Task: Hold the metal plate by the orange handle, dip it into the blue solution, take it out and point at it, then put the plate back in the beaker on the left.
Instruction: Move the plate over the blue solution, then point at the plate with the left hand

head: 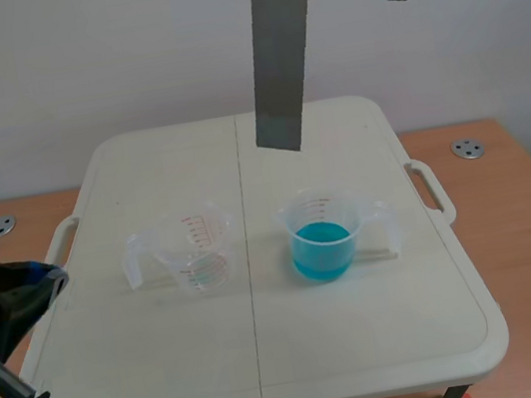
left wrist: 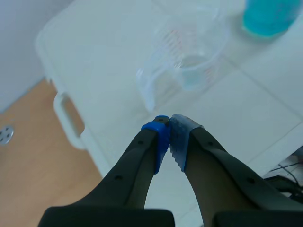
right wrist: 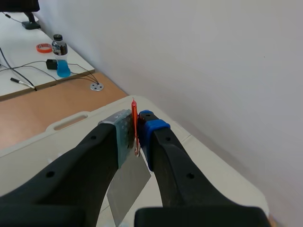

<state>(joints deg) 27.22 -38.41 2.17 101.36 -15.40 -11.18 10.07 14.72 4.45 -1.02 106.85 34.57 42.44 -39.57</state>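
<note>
Left gripper [left wrist: 169, 130] is hanging low over the table's [head: 123, 383] near-left corner. Its claw is pressing shut on nothing.

Ahead of it, the clear beaker [head: 193, 251] is standing upright just left of the table's centre seam, with its red scale marks showing.

The plate [head: 279, 60] is hanging high in the air, grey and slightly tilted. Its lower edge is sitting above and behind the blue beaker [head: 324, 235] and well apart from it.

That beaker is standing upright just right of the seam and is holding the blue solution [head: 322, 251] in its lower half.

Right gripper [right wrist: 137, 137] is coming in across the top right. It is clamping the orange handle [right wrist: 134, 124] at the plate's top end, and the plate is dangling below it.
</note>
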